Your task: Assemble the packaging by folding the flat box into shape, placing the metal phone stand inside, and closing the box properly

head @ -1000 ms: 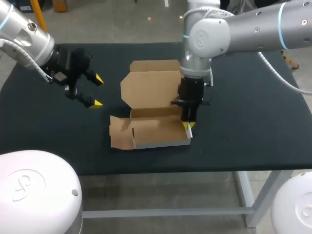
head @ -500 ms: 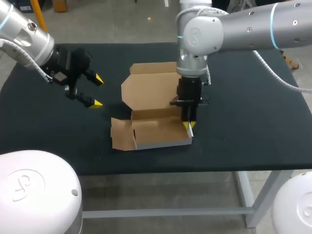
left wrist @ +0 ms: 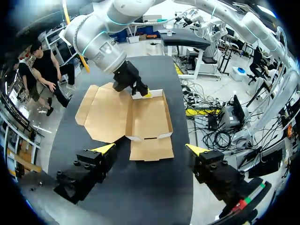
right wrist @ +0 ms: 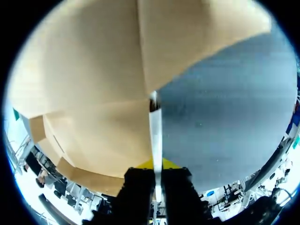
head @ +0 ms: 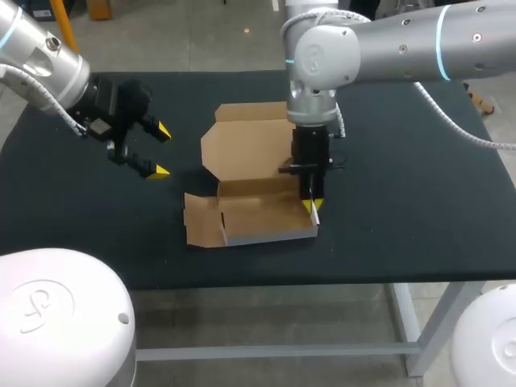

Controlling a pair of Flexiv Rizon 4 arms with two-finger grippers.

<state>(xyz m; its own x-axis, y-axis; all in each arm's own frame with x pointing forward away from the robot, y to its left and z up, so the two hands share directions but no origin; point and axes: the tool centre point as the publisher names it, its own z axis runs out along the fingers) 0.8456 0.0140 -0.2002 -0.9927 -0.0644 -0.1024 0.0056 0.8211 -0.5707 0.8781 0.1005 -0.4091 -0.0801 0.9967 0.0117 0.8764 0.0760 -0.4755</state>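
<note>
Cardboard box (head: 258, 211) sits near the middle of the black counter (head: 419, 185), partly folded. Its shallow tray has its long walls standing. Its lid (head: 246, 149) lies open and flat on the counter behind the tray, toward the far edge. At the tray's left end a side flap (head: 201, 222) is splayed outward, flat on the counter.

My right arm comes in over the far right of the counter and points almost straight down at the box's right end. My right claw (head: 311, 207) is there, pinched together on the right end wall (head: 314, 219), which stands upright. From the right wrist, the thin white edge of that wall (right wrist: 156, 136) runs straight up between the two fingers of the claw (right wrist: 157, 164), one on each side of it. The brown inside of the box (right wrist: 93, 93) is on one side and bare counter on the other.

My left claw (head: 162, 151) hangs over the counter well to the left of the box, touching nothing. Its fingers stand wide apart. From the left wrist, the claw (left wrist: 151, 149) points toward the splayed flap end of the box (left wrist: 147, 117). My right claw (left wrist: 143, 93) shows at the box's far end.
</note>
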